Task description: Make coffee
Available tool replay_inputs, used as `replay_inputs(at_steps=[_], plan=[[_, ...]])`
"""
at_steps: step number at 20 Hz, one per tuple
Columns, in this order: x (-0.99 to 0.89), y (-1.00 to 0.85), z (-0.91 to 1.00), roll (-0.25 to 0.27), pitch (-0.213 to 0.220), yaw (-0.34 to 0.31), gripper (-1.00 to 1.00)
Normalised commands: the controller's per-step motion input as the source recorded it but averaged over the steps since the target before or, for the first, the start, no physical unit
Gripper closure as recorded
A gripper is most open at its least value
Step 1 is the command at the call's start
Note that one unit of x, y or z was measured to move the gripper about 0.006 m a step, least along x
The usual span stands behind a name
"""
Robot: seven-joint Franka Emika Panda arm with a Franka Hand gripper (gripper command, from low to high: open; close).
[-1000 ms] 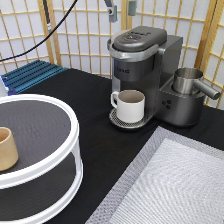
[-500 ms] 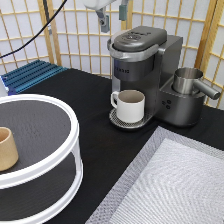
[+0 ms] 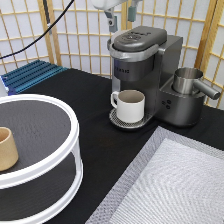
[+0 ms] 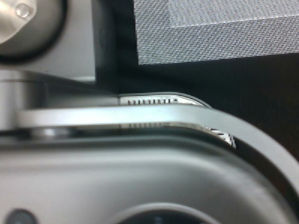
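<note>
I have the gripper (image 3: 121, 16) up at the exterior view's top, hanging in the air just above the coffee machine (image 3: 145, 60), which stands toward the far edge of the counter (image 3: 95, 100). Its two fingers stand apart with nothing between them, only the paper screen (image 3: 80, 35) behind showing through the gap. The machine's lid (image 3: 139, 39) is down and the gripper is not touching it.

A white mug (image 3: 130, 105) sits on the drip tray (image 3: 117, 121) under the spout, handle pointing to the exterior view's left. Beside the machine, toward the counter's far right corner, a steel jug (image 3: 189, 81) rests in its holder.

As for the coffee pod, I cannot tell where it is: neither view shows it to me.

At the near left corner of the counter stands a white two-tier round rack (image 3: 75, 145), with a tan handleless cup (image 3: 7, 148) upright on its top shelf. A grey woven mat (image 3: 170, 185) covers the near right corner. A blue ribbed rack (image 3: 30, 75) lies at the far left edge.

The wrist view looks straight down on the machine's grey top (image 4: 131, 170), with the steel jug (image 4: 11, 20), the mat (image 4: 228, 30) and the black counter (image 4: 228, 90) beyond it
</note>
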Motion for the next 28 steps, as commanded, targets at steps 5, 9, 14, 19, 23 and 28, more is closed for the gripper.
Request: replay_inputs(at_steps=[5, 9, 14, 19, 23, 28], plan=[[0.28, -0.27, -0.01, 0.017, 0.094, -0.079, -1.00], [0.08, -0.21, -0.07, 0.008, 0.072, -0.069, -1.00], [0.22, 0.17, 0.06, -0.031, 0.081, -0.059, -1.00], [0.01, 0.21, 0.00, -0.031, 0.037, -0.008, -1.00], [-0.01, 0.03, -0.30, -0.010, 0.013, -0.006, -1.00], [-0.14, -0.01, -0.98, -0.012, -0.007, 0.005, -1.00]])
